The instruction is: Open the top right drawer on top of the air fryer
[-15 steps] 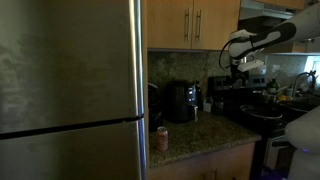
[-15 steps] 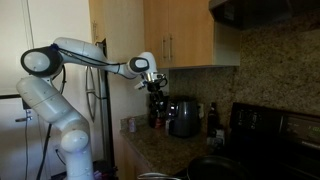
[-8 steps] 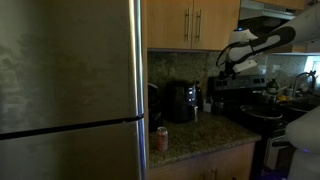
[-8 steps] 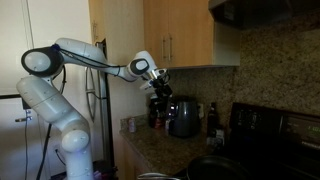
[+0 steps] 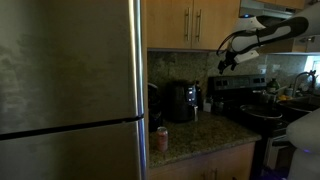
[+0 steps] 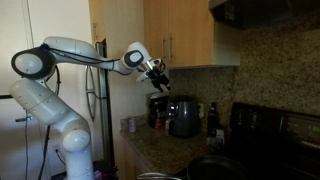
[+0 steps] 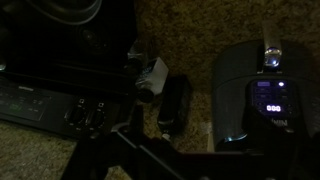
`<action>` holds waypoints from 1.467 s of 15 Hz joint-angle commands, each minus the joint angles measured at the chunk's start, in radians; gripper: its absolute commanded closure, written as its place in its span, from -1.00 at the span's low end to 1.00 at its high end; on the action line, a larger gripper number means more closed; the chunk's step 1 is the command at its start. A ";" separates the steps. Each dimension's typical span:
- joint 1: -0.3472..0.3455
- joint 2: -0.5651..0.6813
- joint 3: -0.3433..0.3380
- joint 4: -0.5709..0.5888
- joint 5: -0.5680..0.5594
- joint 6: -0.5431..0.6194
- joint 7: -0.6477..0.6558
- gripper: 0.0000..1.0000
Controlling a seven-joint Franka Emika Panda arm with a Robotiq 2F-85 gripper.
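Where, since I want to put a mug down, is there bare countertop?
The granite countertop is bare in front of the air fryer, between the can by the fridge and the stove. The back is crowded: the air fryer, a dark appliance beside it and a bottle.

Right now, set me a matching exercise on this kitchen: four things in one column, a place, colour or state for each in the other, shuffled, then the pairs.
1. top right drawer
2. air fryer
3. fridge
4. tool

A. in the air, above the counter
B. brushed steel
C. shut, honey-brown wood
D. black, standing on the counter

Pairs: 1-C, 2-D, 3-B, 4-A.
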 commanded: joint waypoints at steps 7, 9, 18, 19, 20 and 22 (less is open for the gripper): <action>0.064 -0.256 0.055 0.028 0.038 0.065 -0.020 -1.00; 0.072 -0.307 0.055 0.030 0.057 0.079 -0.021 -1.00; 0.075 -0.177 0.036 0.164 0.006 0.468 -0.128 -1.00; 0.056 -0.135 0.036 0.189 0.004 0.557 -0.118 -1.00; 0.016 -0.098 0.047 0.210 -0.004 0.641 -0.095 -1.00; 0.043 -0.165 0.047 0.162 0.037 0.580 -0.112 -1.00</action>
